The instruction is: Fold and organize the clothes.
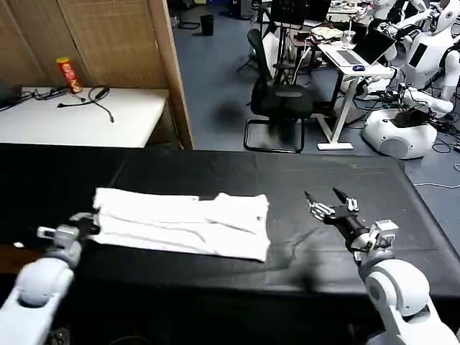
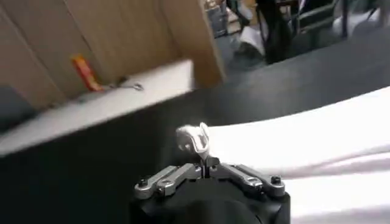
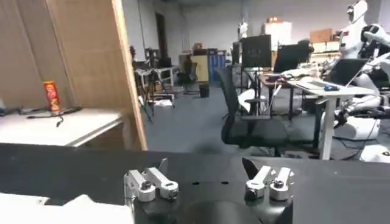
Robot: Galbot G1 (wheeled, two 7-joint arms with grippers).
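Your T-shirt (image 1: 183, 224) lies folded into a long band on the black bench (image 1: 302, 180), left of centre, its long axis running left to right. The left gripper (image 1: 85, 224) sits at the shirt's left end, pressed together, pinching a tuft of cloth there. Lift that end only a little and carry it evenly so the layers stay stacked. The right gripper (image 1: 327, 201) hovers spread over bare bench, well apart.
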